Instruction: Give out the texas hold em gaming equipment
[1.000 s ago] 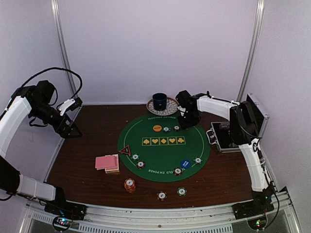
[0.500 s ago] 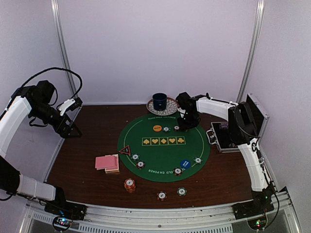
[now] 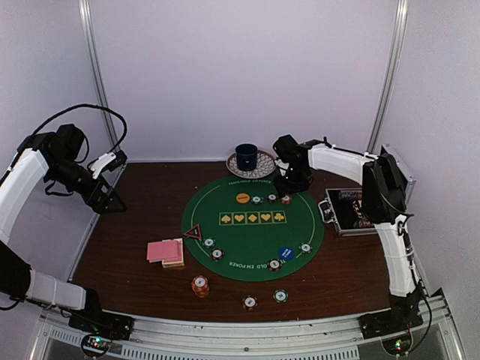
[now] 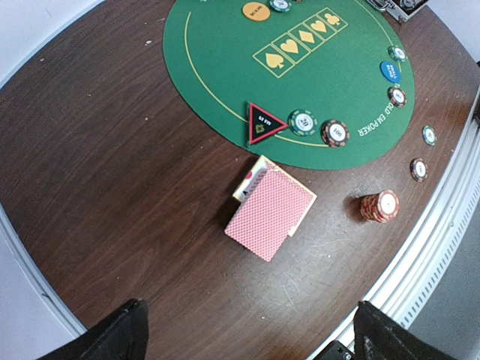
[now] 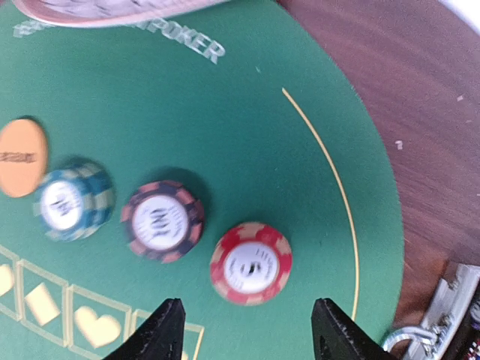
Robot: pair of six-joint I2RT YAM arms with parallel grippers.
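Observation:
On the green felt mat (image 3: 251,240) my right gripper (image 3: 284,186) hangs open at the far side. Below its spread jaws (image 5: 247,303) a red chip (image 5: 250,262) lies flat on the felt, touching neither finger. Beside it lie a dark chip (image 5: 163,220), a green chip (image 5: 73,202) and an orange marker disc (image 5: 21,157). Pink-backed cards (image 4: 270,214) lie left of the mat, near the black-red triangle marker (image 4: 262,124). My left gripper (image 3: 105,196) is open and empty, high over the table's left side, its jaws (image 4: 247,330) far from the cards.
An open metal case (image 3: 349,210) sits at the right edge. A dark blue cup (image 3: 247,156) on a saucer stands behind the mat. An orange chip stack (image 3: 199,286) and two single chips (image 3: 250,302) lie near the front. A blue disc (image 3: 285,253) lies on the mat.
My right gripper has opened and drawn up and back, leaving the red chip on the mat to the right of the two chips. The left arm has not moved.

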